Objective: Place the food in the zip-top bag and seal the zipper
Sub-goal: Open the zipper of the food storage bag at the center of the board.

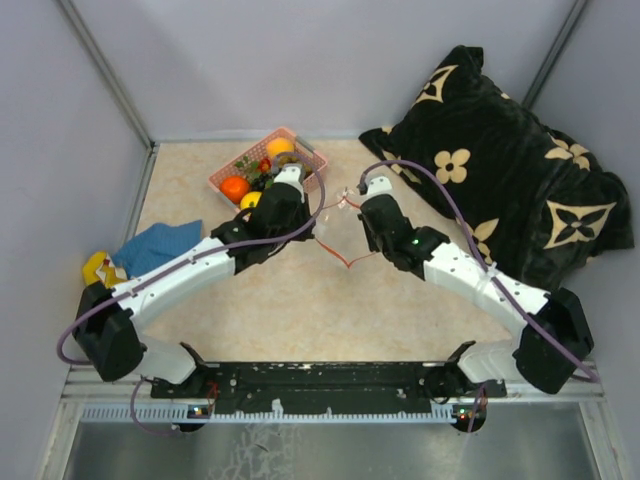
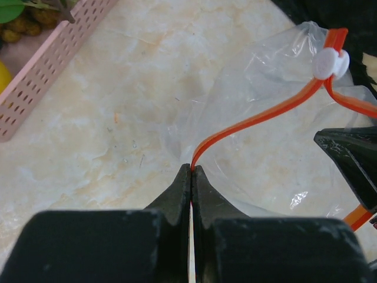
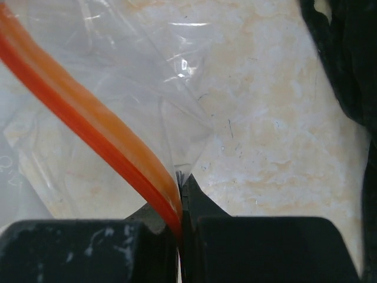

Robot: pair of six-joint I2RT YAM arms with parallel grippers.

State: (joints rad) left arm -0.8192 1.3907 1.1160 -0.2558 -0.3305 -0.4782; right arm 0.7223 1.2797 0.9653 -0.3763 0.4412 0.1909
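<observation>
The clear zip-top bag hangs crumpled between my two grippers over the tan table. My left gripper is shut on the red-orange zipper, which runs up to its white slider. My right gripper is shut on another stretch of the zipper, with the bag's film beyond it. In the top view the left gripper and right gripper are close together. The food, orange and yellow fruits with darker pieces, lies in the pink basket behind the left gripper. I see no food in the bag.
A large black pillow with tan flower prints fills the back right. A blue and yellow cloth lies at the left. The basket's wall is at the left of the left wrist view. Grey walls enclose the table.
</observation>
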